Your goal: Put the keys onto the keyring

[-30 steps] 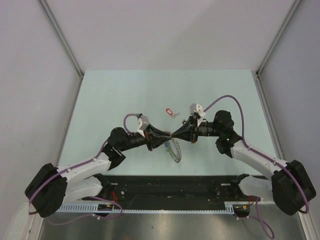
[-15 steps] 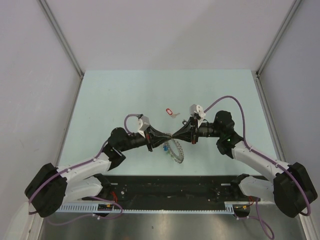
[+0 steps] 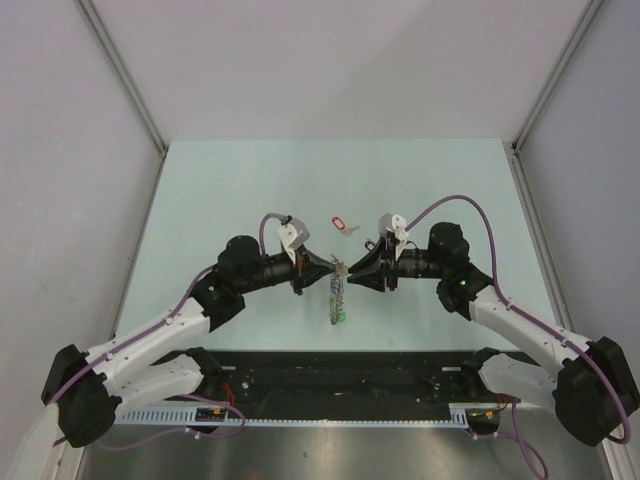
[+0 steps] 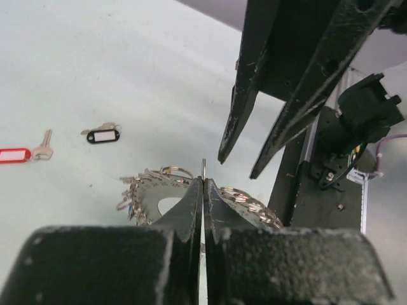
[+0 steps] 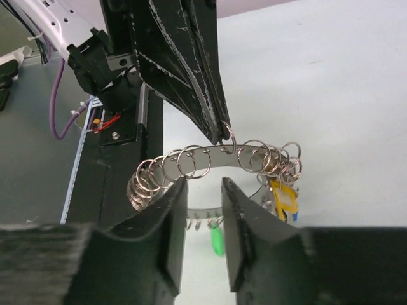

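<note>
Keyring (image 3: 338,298) hangs just beneath both claws. Your left claw (image 3: 335,265) is pinched tight on 1 of its small rings. Your right claw (image 3: 351,271), just beside, is narrowly parted, gripping nothing. Farther out on the worktop (image 3: 220,200): black-tagged key (image 4: 103,135), red-tagged key (image 3: 338,223).

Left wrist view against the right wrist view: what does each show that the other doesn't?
Only the left wrist: the red-tagged key and the black-tagged key lying loose on the table. Only the right wrist: a green tag and a yellow tag hanging under the keyring. Both: the left hand shut on the keyring, the right hand open close by.
</note>
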